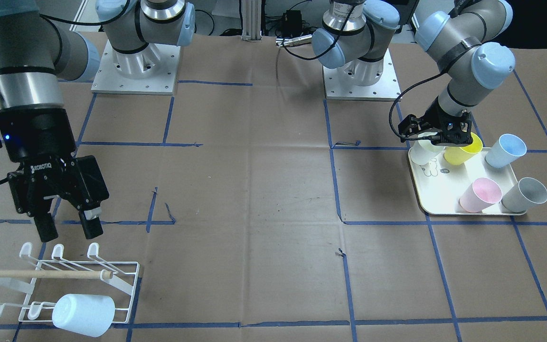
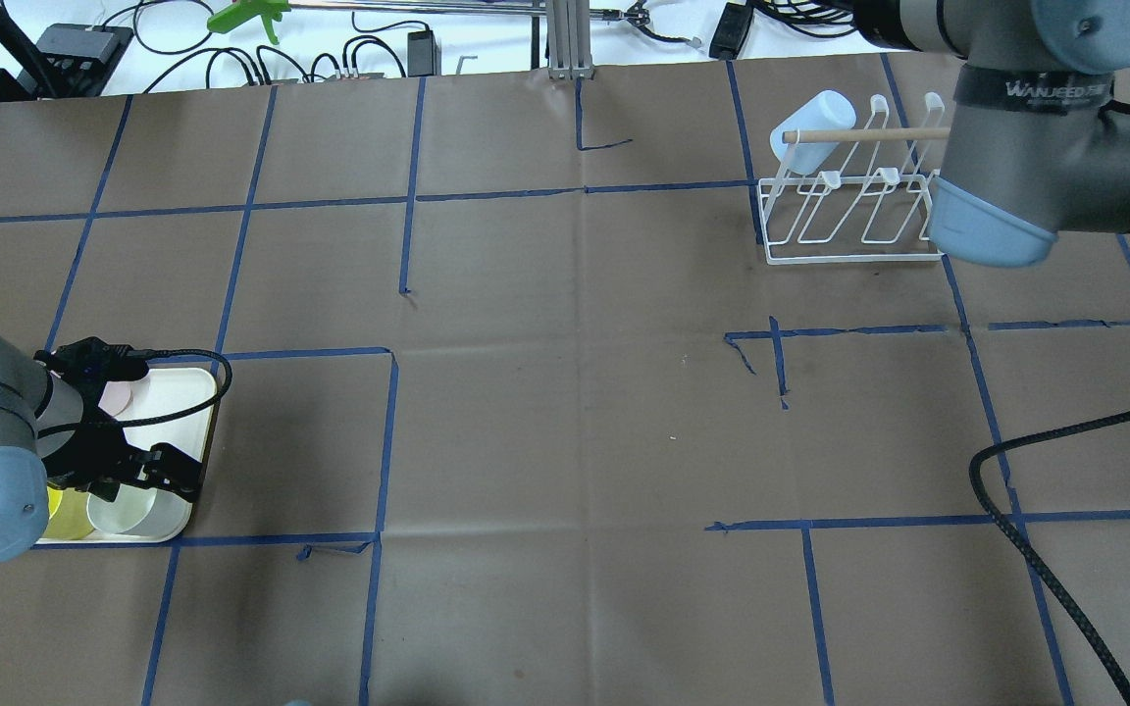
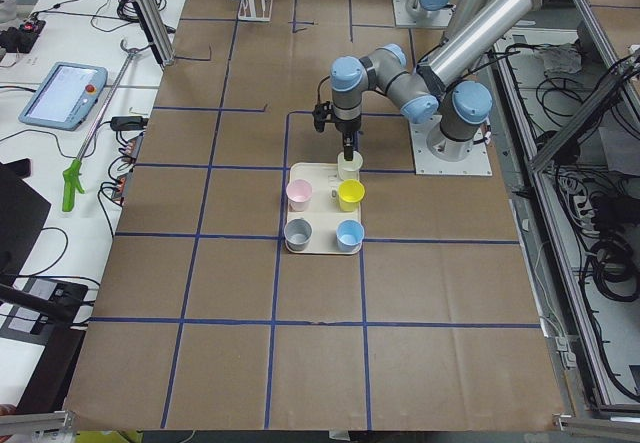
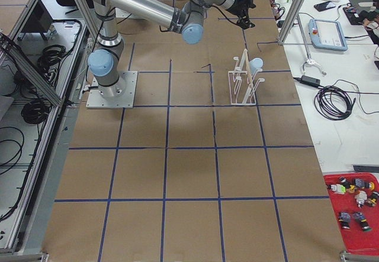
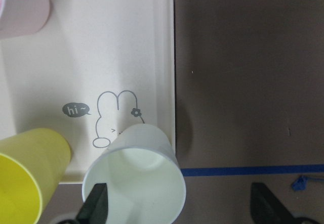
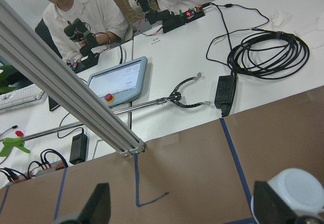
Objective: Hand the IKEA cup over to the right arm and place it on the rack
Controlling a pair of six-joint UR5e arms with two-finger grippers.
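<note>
A white cup (image 5: 142, 178) stands upright at the corner of the cream tray (image 5: 152, 47), beside a yellow cup (image 5: 25, 173). My left gripper (image 5: 182, 206) is open just above it. One finger (image 5: 96, 204) is at the cup's left rim and the other hangs outside, over the brown table. From the front, this gripper (image 1: 447, 137) hovers over the white cup (image 1: 424, 153). My right gripper (image 1: 69, 230) hangs open and empty above the white wire rack (image 1: 79, 280). A pale blue cup (image 1: 83, 314) sits upside down on one of the rack's prongs.
The tray (image 1: 437, 190) also holds a yellow cup (image 1: 463, 149), a blue cup (image 1: 505, 151), a pink cup (image 1: 480, 194) and a grey cup (image 1: 525, 194). A wooden rod (image 1: 41, 273) crosses the rack. Beyond the table's far edge, the right wrist view shows people at a white desk.
</note>
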